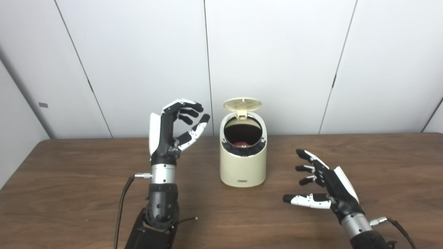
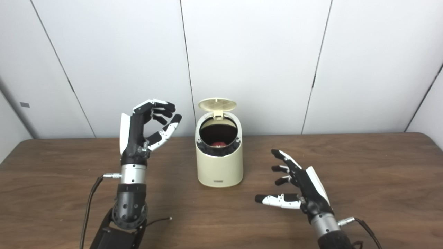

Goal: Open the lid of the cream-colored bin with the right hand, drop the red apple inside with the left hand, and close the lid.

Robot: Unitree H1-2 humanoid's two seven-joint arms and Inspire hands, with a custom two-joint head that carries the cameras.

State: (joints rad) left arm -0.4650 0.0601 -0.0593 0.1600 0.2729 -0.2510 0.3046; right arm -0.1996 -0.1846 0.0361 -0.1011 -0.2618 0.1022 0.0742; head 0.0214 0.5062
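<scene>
Here we hold our left hand (image 1: pixel 173 133) raised upright just left of the cream-colored bin (image 1: pixel 243 162), level with its upper half, fingers (image 1: pixel 188 110) curled loosely over the thumb with space between them, grasping nothing. Our right hand (image 1: pixel 323 185) hangs low over the table (image 1: pixel 69 180) to the right of the bin and a little nearer to us than its base, palm turned toward the bin, fingers spread and thumb stretched out toward the left; it too is released and empty, and touches neither bin nor lid.

The bin stands upright near the table's far edge, between our two hands. Its lid (image 1: pixel 242 103) is swung up on the rear hinge and stands open above the mouth, its ribbed underside facing us. Down inside the dark opening we can see the red apple (image 1: pixel 240 143), only its top showing above the front rim. Behind the bin rises a pale panelled wall (image 1: pixel 277 52).
</scene>
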